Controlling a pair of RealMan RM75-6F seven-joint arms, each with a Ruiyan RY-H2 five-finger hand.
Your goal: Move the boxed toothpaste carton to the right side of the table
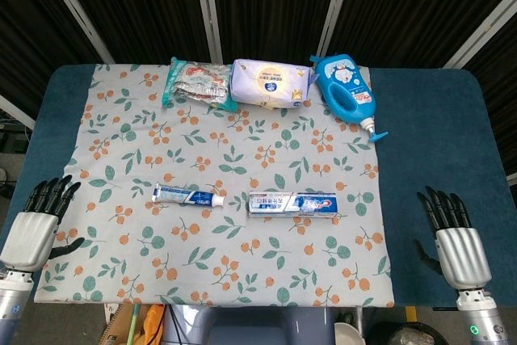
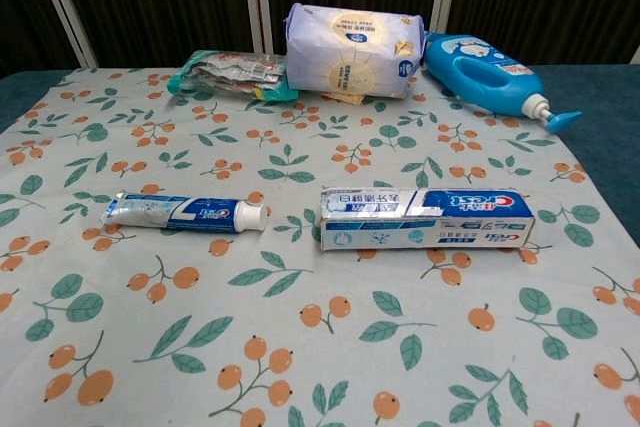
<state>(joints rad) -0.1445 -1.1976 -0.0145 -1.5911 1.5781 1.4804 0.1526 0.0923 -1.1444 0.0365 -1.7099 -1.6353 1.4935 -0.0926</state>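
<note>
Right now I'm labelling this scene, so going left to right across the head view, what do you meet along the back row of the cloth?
Snack packet → wipes pack → blue detergent bottle.

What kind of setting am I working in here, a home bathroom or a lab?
Probably a lab or test bench, not a bathroom: toiletries such as the toothpaste carton and blue pump bottle are staged on a floral cloth, with dark curtains and metal frame poles behind.
</note>
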